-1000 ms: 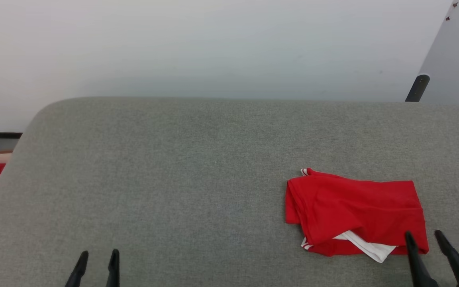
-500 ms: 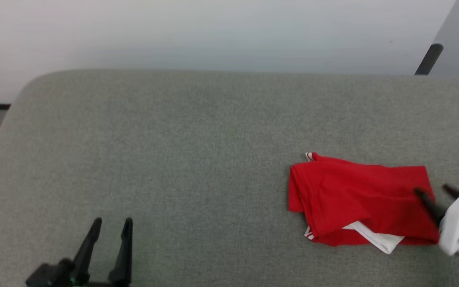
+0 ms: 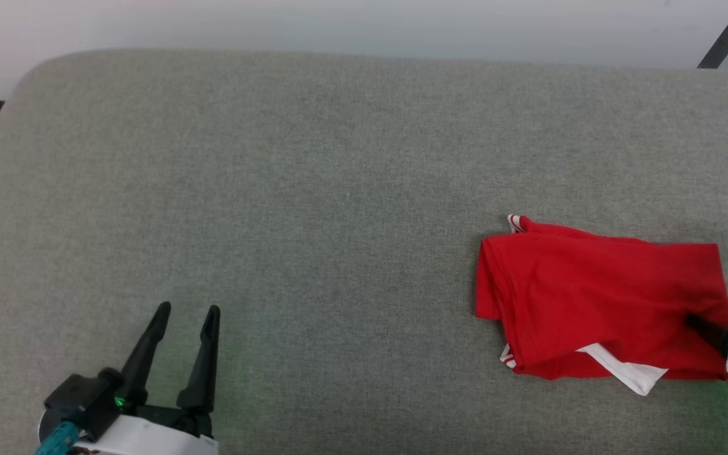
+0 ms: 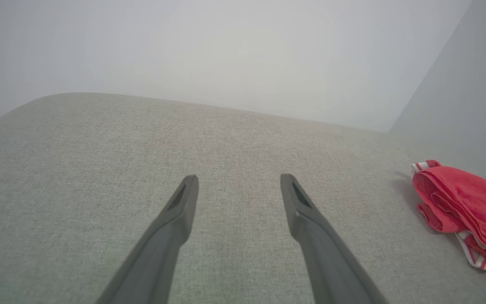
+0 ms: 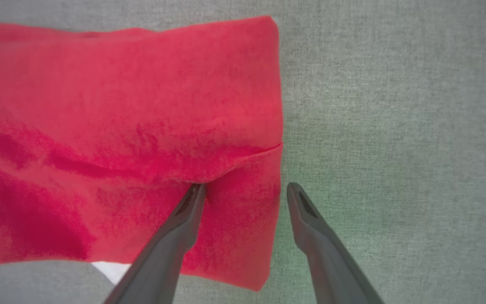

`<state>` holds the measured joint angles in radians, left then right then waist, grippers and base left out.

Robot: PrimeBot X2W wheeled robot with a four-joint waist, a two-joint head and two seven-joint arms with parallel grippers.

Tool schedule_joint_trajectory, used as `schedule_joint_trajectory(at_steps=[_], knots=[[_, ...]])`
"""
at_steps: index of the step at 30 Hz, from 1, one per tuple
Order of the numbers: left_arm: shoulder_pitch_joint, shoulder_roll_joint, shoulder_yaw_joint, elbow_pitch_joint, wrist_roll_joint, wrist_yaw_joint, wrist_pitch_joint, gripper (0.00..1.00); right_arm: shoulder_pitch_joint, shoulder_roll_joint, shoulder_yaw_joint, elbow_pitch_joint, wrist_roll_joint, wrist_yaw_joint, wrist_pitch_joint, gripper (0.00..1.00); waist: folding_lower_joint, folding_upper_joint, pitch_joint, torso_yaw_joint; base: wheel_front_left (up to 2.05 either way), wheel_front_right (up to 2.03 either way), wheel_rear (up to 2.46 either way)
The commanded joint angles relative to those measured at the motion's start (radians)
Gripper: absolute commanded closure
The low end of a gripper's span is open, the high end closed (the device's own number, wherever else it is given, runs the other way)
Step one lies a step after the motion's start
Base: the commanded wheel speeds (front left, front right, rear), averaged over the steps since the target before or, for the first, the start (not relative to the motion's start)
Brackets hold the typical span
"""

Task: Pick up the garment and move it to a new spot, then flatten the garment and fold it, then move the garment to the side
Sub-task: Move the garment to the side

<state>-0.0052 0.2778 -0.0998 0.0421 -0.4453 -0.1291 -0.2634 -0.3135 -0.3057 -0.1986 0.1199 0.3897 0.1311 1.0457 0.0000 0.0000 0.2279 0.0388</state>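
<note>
Loosely folded red garment (image 3: 598,297), white peeking.

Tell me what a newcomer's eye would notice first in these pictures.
The folded red garment stands out first, lying on the right part of the grey surface, with a white piece showing at its near edge. Next comes the right gripper, open, one finger over the red cloth and the other over the grey beside its edge. The left gripper is open over the grey at the lower left.
</note>
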Motion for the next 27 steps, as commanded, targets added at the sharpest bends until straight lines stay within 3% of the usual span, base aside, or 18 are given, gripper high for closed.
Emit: schedule_joint_trajectory(at_steps=[1,7,8,9,10,11,12,18,27], knots=[[-0.017,0.005,-0.007,0.002,-0.005,-0.002,0.0,0.0,-0.018,0.009,-0.008,0.025,-0.021,-0.001,-0.015,0.0,0.0,0.0,0.014,0.002,0.0,0.0,0.0],[-0.035,0.016,-0.022,0.008,-0.016,-0.002,0.0,0.0,-0.042,0.043,0.005,0.111,-0.045,0.0,-0.06,0.0,0.0,0.0,0.025,0.008,0.0,0.0,0.0],[-0.038,0.017,-0.023,0.009,-0.017,-0.002,0.0,0.0,-0.04,0.05,0.008,0.126,-0.044,0.0,-0.069,0.2,0.0,0.0,0.026,0.008,0.0,0.0,0.0],[-0.039,0.018,-0.023,0.01,-0.016,-0.002,0.0,0.0,-0.039,0.053,0.013,0.141,-0.042,0.0,-0.076,0.56,0.0,0.0,0.027,0.008,0.0,0.0,0.0],[-0.04,0.018,-0.024,0.01,-0.016,-0.002,0.0,0.0,-0.04,0.055,0.019,0.153,-0.038,0.0,-0.082,0.67,0.0,0.0,0.028,0.008,0.0,0.0,0.0],[-0.04,0.02,-0.025,0.012,-0.016,-0.002,0.0,0.0,-0.041,0.056,0.023,0.163,-0.032,0.0,-0.09,0.94,0.0,0.0,0.029,0.006,0.0,0.0,0.0],[-0.04,0.021,-0.026,0.013,-0.017,-0.002,0.0,0.0,-0.042,0.056,0.026,0.172,-0.027,-0.001,-0.098,1.0,0.0,0.0,0.03,0.004,0.0,0.0,0.0],[-0.04,0.027,-0.03,0.013,-0.013,-0.002,0.0,0.0,-0.058,0.046,0.001,0.182,-0.002,-0.001,-0.184,1.0,0.0,0.0,0.037,-0.03,0.0,0.0,0.0],[-0.095,0.055,-0.026,-0.025,-0.001,-0.002,0.0,0.0,-0.067,0.031,-0.115,0.125,-0.011,-0.001,-0.33,1.0,0.0,0.0,0.084,-0.121,0.0,0.0,0.0]])
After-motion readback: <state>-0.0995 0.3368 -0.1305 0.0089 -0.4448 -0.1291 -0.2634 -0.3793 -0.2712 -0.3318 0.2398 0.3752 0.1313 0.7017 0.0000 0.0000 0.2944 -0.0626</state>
